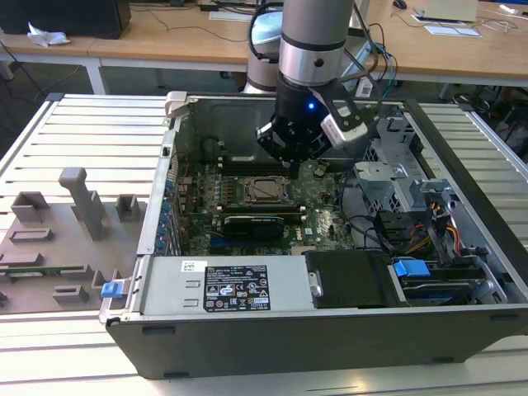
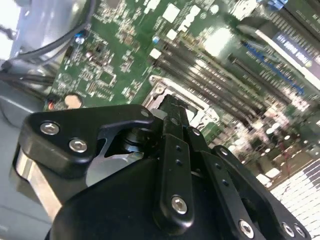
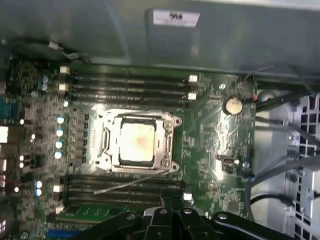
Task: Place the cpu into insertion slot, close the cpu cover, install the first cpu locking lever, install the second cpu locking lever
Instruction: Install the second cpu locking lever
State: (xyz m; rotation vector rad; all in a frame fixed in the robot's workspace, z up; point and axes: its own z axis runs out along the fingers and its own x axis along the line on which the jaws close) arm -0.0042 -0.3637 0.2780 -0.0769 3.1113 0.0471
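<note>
First wrist view: the cpu (image 3: 136,141) is seated in the slot (image 3: 109,131) under the closed cover (image 3: 167,146); the gripper (image 3: 172,204), clenched empty, is held above the board near the slot.

An open computer case (image 1: 330,330) lies on a slatted tabletop (image 1: 91,132). Inside it, a green motherboard (image 1: 322,219) carries long black memory slots (image 3: 125,82) and a round coin battery (image 3: 232,105). A labelled power supply (image 1: 231,285) sits along the near wall. Grey fixtures (image 1: 82,198), possibly printed jigs, stand on the exterior view's left. Blue clips (image 1: 411,268) mark the drive bay.
</note>
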